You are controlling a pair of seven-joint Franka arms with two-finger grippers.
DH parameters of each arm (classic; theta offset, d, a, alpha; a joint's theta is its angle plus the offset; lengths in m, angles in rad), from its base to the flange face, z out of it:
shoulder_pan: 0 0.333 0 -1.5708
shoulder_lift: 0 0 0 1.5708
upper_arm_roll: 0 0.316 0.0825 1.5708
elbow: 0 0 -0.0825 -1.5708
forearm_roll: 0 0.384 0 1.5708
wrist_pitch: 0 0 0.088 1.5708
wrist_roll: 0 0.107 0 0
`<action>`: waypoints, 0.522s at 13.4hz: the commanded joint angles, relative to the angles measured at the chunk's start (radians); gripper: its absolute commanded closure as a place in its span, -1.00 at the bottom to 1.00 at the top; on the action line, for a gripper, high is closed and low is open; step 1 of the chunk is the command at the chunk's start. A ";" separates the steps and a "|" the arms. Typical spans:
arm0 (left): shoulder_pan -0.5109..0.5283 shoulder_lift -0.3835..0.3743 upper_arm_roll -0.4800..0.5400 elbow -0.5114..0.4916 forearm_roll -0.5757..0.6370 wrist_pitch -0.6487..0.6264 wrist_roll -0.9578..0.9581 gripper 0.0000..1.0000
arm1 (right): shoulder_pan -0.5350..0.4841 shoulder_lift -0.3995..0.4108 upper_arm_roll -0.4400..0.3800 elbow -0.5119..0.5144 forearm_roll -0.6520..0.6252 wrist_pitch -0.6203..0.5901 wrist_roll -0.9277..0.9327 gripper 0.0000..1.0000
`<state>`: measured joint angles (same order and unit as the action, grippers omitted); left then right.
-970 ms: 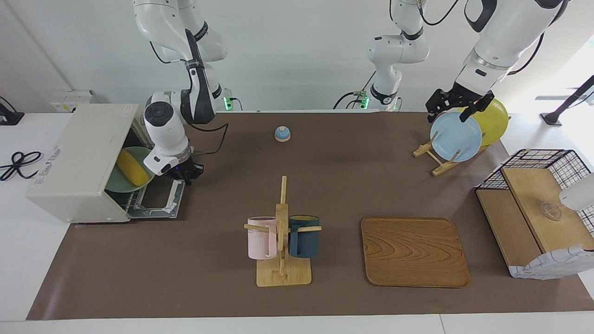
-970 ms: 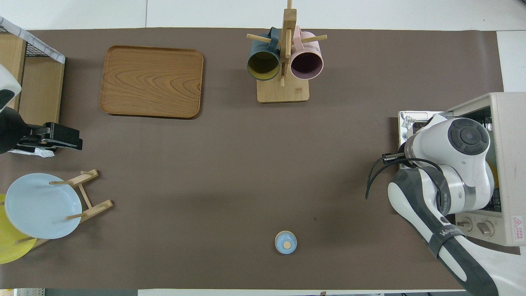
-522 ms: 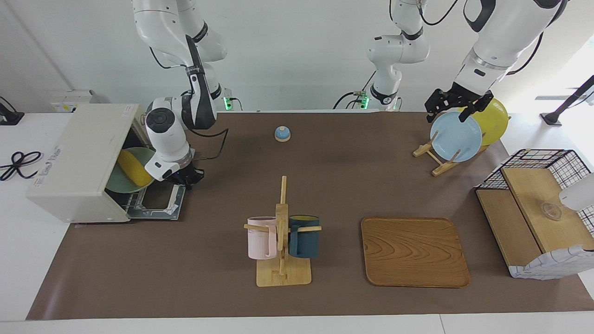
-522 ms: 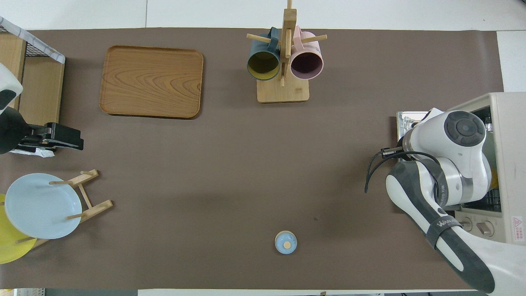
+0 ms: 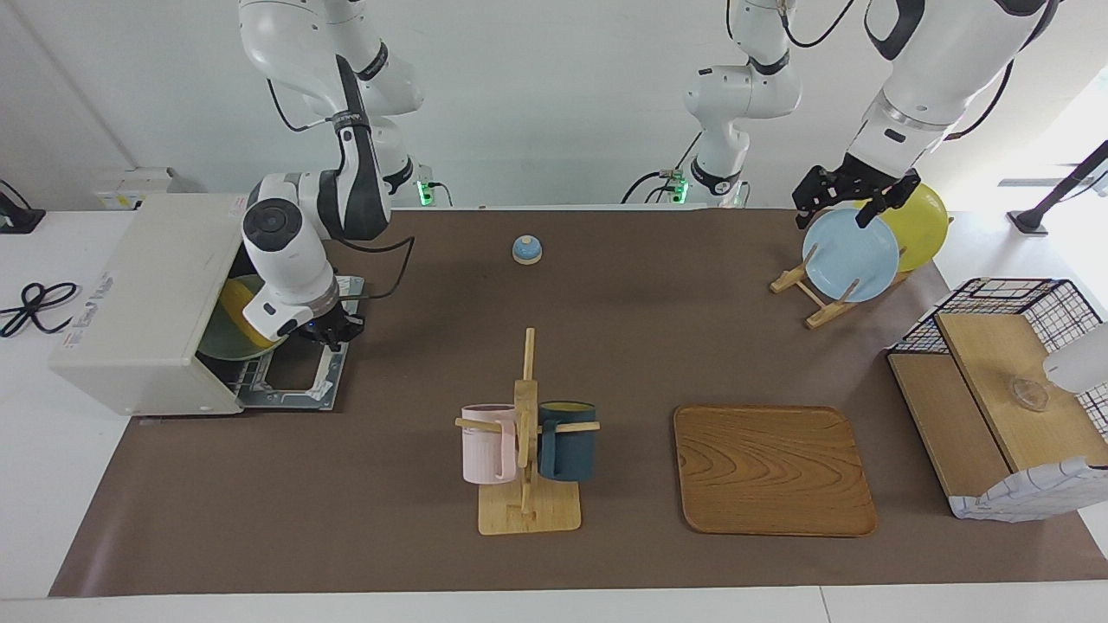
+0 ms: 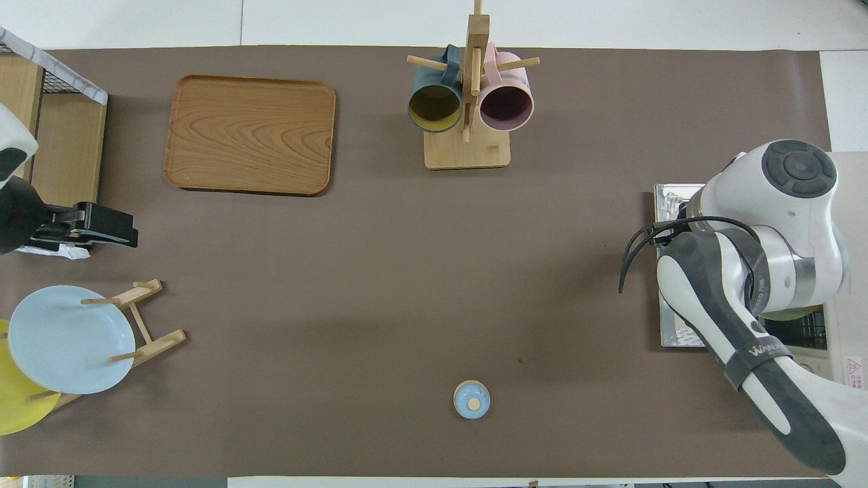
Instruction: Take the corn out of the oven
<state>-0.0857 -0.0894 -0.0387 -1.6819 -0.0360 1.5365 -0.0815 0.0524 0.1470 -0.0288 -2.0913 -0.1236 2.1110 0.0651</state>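
At the right arm's end of the brown-covered surface [image 5: 381, 536] stands the boxy off-white toaster oven [image 5: 147, 298], its glass-windowed door [image 5: 299, 368] dropped flat open onto the surface. In its mouth a round green plate [image 5: 221, 342] rests on the wire rack, and the bright yellow tapered corn cob [image 5: 238, 310] lies on that plate, mostly hidden by the right arm's white wrist. The right gripper [image 5: 333, 331] hangs low over the open door, just beside the plate's edge; whether its fingers are parted or closed cannot be told, and nothing shows in them.

Near the robots, about midway along the surface, sits a small blue dome-shaped bell [image 5: 526, 249]. Farther from the robots stands a wooden mug tree [image 5: 526, 450] with a pink mug [image 5: 487, 443] and a dark teal mug [image 5: 568, 439] hung on its pegs. Beside it, toward the left arm's end, lies a rounded rectangular wooden tray [image 5: 772, 470].

A wooden plate rack [image 5: 818, 290] holds a pale blue round plate [image 5: 850, 255] and a yellow round plate [image 5: 922, 227] on edge. The left gripper [image 5: 853, 201] waits above these plates, its fingers spread wide apart and holding nothing. At the left arm's end stands a black wire basket with wooden shelves [image 5: 995, 389].
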 commanded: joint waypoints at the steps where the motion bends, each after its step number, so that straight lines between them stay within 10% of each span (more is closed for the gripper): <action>1: 0.004 -0.010 -0.001 -0.007 0.013 0.005 0.003 -1.00 | -0.005 -0.052 0.000 0.002 -0.057 -0.100 0.120 0.22; 7: 0.006 -0.010 0.000 -0.007 0.013 0.005 0.008 -1.00 | -0.020 -0.109 0.003 -0.004 -0.107 -0.212 0.159 0.27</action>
<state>-0.0856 -0.0894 -0.0372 -1.6819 -0.0360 1.5367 -0.0815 0.0468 0.0490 -0.0310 -2.0814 -0.2167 1.9097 0.2064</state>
